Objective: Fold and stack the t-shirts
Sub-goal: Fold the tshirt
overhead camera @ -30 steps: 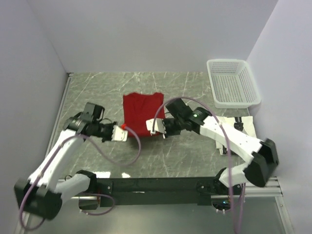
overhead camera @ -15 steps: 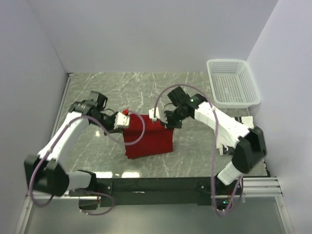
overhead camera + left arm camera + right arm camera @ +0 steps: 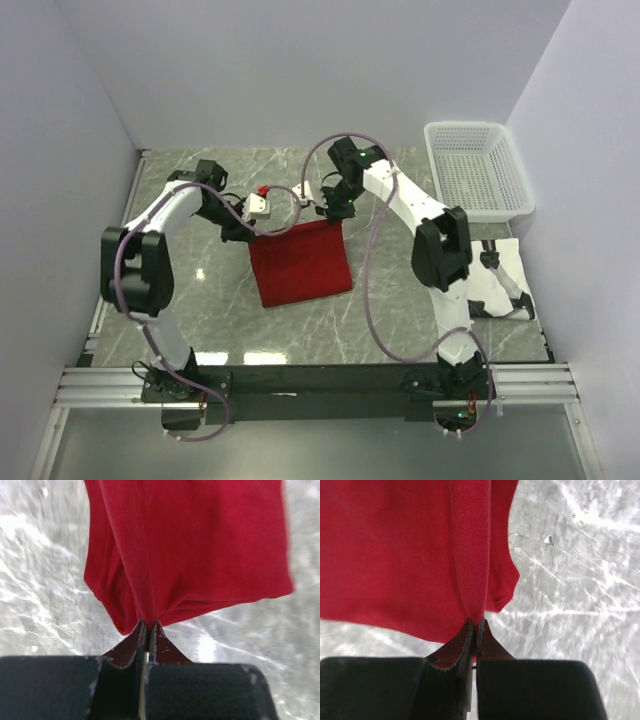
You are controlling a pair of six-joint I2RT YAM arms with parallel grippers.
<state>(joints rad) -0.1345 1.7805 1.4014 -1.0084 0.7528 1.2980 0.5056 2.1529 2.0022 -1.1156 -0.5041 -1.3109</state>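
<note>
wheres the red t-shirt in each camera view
top external: red t-shirt at the centre of the picture
left wrist: fills the top middle
right wrist: fills the top left
shared landmark: the grey marble table beneath it

Held t-shirt (image 3: 300,262) positioned mid-table (image 3: 200,290), its far edge pinched at left corner by left gripper (image 3: 260,205), at right corner by right gripper (image 3: 305,193), rest draped toward near side. Folded t-shirt (image 3: 497,268) laid at right edge, partly overlapped by right arm. Basket (image 3: 465,127) placed behind it, in far right corner
</note>
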